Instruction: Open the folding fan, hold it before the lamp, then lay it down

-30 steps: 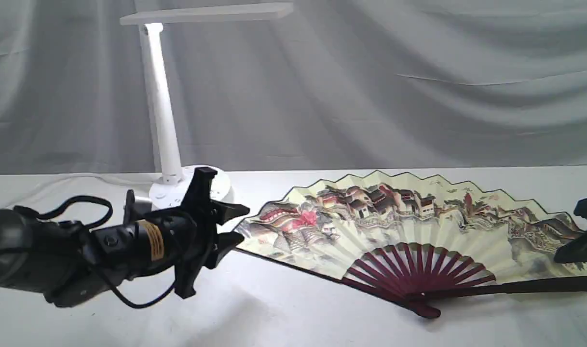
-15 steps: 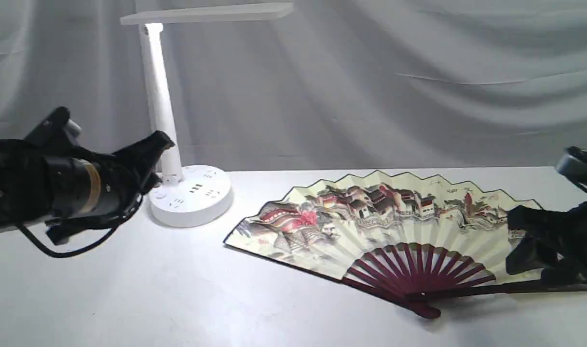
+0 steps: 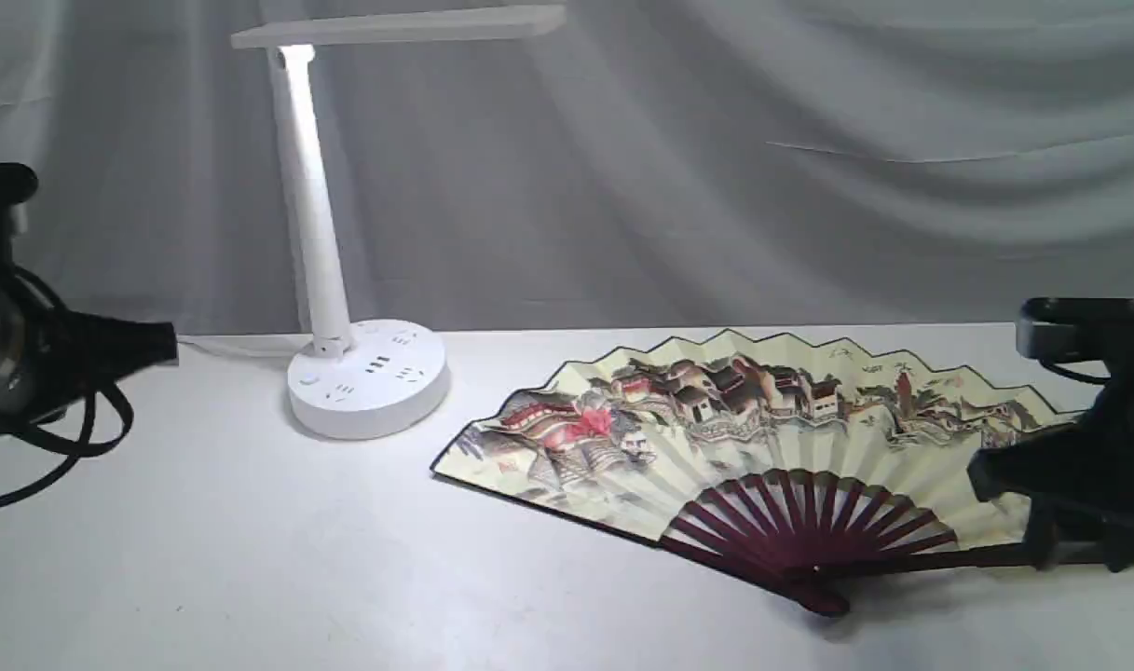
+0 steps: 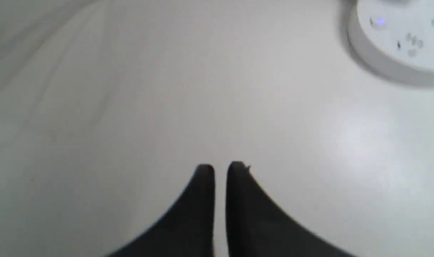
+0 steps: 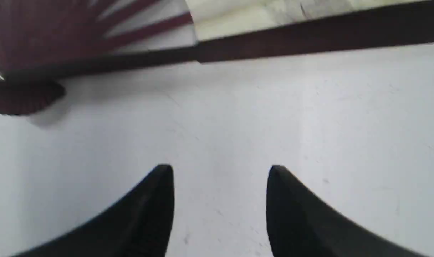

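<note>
Surface point(image 3: 250, 559) carries the folding fan point(image 3: 762, 419), lying flat and fully spread, right of centre. The lamp point(image 3: 310, 205) stands far left. My right fingers point(image 5: 149, 207) are spread and empty, just near of the fan's guard rib; a low sweep could snag and drag it. My left fingers point(image 4: 199, 200), pressed together and empty, could clip the lamp base.
</note>
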